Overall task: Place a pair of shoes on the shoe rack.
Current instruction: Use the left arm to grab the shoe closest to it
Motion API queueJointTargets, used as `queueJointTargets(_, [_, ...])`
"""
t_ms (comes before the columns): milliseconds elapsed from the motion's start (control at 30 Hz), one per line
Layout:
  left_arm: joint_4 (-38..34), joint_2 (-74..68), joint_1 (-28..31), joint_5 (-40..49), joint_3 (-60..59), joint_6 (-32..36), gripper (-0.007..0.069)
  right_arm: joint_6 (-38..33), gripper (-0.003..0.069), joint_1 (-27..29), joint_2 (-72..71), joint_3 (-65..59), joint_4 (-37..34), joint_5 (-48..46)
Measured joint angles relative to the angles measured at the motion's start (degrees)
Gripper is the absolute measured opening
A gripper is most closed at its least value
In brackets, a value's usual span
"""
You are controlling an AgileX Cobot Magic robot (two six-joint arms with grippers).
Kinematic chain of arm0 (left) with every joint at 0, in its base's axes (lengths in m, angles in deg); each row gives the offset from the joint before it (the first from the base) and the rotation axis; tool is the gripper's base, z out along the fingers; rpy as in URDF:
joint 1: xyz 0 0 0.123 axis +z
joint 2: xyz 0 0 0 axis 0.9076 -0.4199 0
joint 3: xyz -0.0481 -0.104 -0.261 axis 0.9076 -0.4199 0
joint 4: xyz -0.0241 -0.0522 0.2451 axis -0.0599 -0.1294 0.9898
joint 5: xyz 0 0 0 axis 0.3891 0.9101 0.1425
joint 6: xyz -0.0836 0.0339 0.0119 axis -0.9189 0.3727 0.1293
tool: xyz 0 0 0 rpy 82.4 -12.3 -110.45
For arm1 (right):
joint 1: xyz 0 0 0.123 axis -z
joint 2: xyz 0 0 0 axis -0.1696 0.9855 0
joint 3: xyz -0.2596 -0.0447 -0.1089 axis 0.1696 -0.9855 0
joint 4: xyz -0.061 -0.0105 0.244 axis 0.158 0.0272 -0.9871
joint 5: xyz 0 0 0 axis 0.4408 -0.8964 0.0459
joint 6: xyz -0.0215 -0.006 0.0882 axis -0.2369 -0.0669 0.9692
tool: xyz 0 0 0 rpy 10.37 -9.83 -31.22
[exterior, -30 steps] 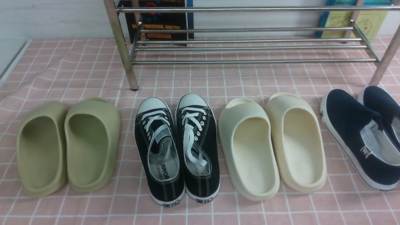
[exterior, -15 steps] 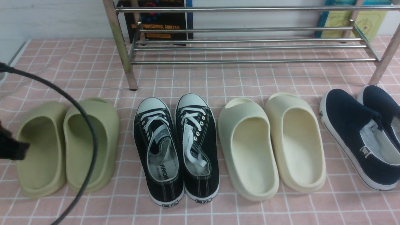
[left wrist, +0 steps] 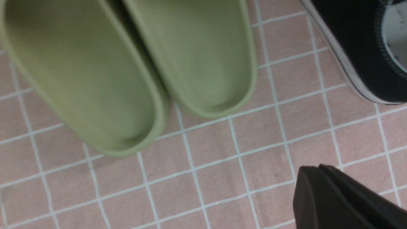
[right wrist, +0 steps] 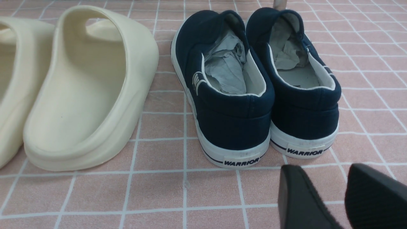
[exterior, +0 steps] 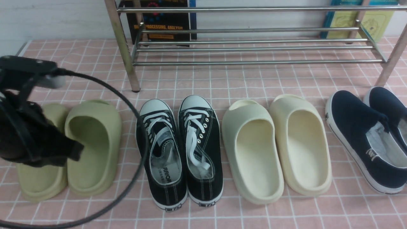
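Hovering left tool (left wrist: 314,181): closed, empty, over olive slides (exterior: 92,146); you could knock them.
Right tool (right wrist: 327,181): parted, empty.
Cable (exterior: 145,143): loops past sneakers (exterior: 198,187); may snag.

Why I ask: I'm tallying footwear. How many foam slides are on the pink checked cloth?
4. Two olive-green foam slides sit at the left, the outer one partly behind the left arm; two cream foam slides sit right of the black canvas sneakers.
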Motion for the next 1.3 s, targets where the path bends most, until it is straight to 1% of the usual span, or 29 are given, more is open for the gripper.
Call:
queueJointTargets(100, [5.60,-3.92,-8.75,-2.09,0.18,-7.32,0.0020,0.00,0.0240,0.00,0.00,0.00,0.00,0.00])
queueJointTargets(133, [7.15,-5.28,-10.40,-2.50,0.33,-10.08,0.0027,0.00,0.0240,0.00,0.00,0.00,0.00,0.00])
queueJointTargets(167, [9.65,-7.87,-14.37,-3.44,0.84,-15.05,0.0048,0.00,0.0240,0.00,0.00,0.00,0.00,0.00])
queueJointTargets(200, [9.65,-8.25,-14.37,-3.56,0.95,-15.73,0.0052,0.00,0.0240,0.00,0.00,0.00,0.00,0.00])
queueJointTargets(233, [11.80,-11.41,-17.44,-4.11,2.03,-20.84,0.0090,0.00,0.0240,0.00,0.00,0.00,0.00,0.00])
queueJointTargets(267, [12.16,-11.80,-18.05,-4.22,2.20,-21.43,0.0097,0.00,0.0240,0.00,0.00,0.00,0.00,0.00])
queueJointTargets(300, [12.93,-14.92,-19.62,-4.56,3.69,-25.70,0.0152,0.00,0.0240,0.00,0.00,0.00,0.00,0.00])
queueJointTargets(400, [12.57,-20.43,-20.60,-5.72,6.55,-32.35,0.0298,0.00,0.0240,0.00,0.00,0.00,0.00,0.00])
queueJointTargets(433, [12.48,-21.55,-20.60,-6.07,6.95,-33.40,0.0327,0.00,0.0240,0.00,0.00,0.00,0.00,0.00])
queueJointTargets(467, [12.43,-22.80,-20.60,-6.57,7.22,-35.04,0.0373,0.00,0.0240,0.00,0.00,0.00,0.00,0.00])
queueJointTargets(500, [12.44,-23.03,-20.60,-6.65,7.25,-35.61,0.0391,0.00,0.0240,0.00,0.00,0.00,0.00,0.00])
queueJointTargets(533, [12.35,-24.76,-20.60,-7.43,7.42,-37.39,0.0452,0.00,0.0240,0.00,0.00,0.00,0.00,0.00])
queueJointTargets(567, [12.35,-25.13,-20.60,-7.43,7.42,-37.58,0.0459,0.00,0.0240,0.00,0.00,0.00,0.00,0.00])
queueJointTargets(633, [12.17,-27.13,-20.60,-8.68,7.42,-39.48,0.0515,0.00,0.0240,0.00,0.00,0.00,0.00,0.00])
queueJointTargets(667, [12.17,-27.91,-20.60,-8.99,7.42,-39.92,0.0519,0.00,0.0240,0.00,0.00,0.00,0.00,0.00])
queueJointTargets(733, [12.12,-29.11,-20.60,-9.82,7.42,-40.70,0.0504,0.00,0.0240,0.00,0.00,0.00,0.00,0.00])
queueJointTargets(800, [12.12,-30.52,-20.60,-10.91,7.42,-41.46,0.0441,0.00,0.0240,0.00,0.00,0.00,0.00,0.00])
queueJointTargets(867, [12.24,-31.42,-20.60,-11.84,7.42,-41.76,0.0331,0.00,0.0240,0.00,0.00,0.00,0.00,0.00])
queueJointTargets(933, [12.70,-31.68,-20.60,-12.48,7.42,-41.96,0.0195,0.00,0.0240,0.00,0.00,0.00,-0.06,0.00])
queueJointTargets(967, [12.85,-31.76,-20.60,-12.58,7.42,-42.02,0.0181,0.00,0.0240,0.00,0.00,0.00,-0.06,0.00])
queueJointTargets(1000, [13.48,-31.76,-20.60,-12.52,7.42,-42.68,0.0083,0.00,0.0240,0.00,0.00,0.00,-0.06,0.00])
queueJointTargets(1033, [13.96,-31.76,-20.60,-12.51,7.42,-43.07,0.0053,0.00,0.0240,0.00,0.00,0.00,-0.06,0.00])
queueJointTargets(1067, [14.26,-31.69,-20.60,-12.47,7.42,-43.50,0.0028,0.00,0.0240,0.00,0.00,0.00,-0.06,0.00])
queueJointTargets(1133, [14.80,-31.06,-20.60,-12.20,7.42,-43.77,0.0015,0.00,0.0240,0.00,0.00,0.00,-0.01,0.00])
queueJointTargets(1267, [15.64,-28.46,-20.54,-10.45,8.58,-43.82,0.0013,0.00,0.0240,0.00,0.00,0.00,-0.01,0.00])
queueJointTargets(1300, [15.97,-26.25,-20.40,-9.00,10.64,-43.45,0.0016,0.00,0.0240,0.00,0.00,0.00,-0.01,0.00])
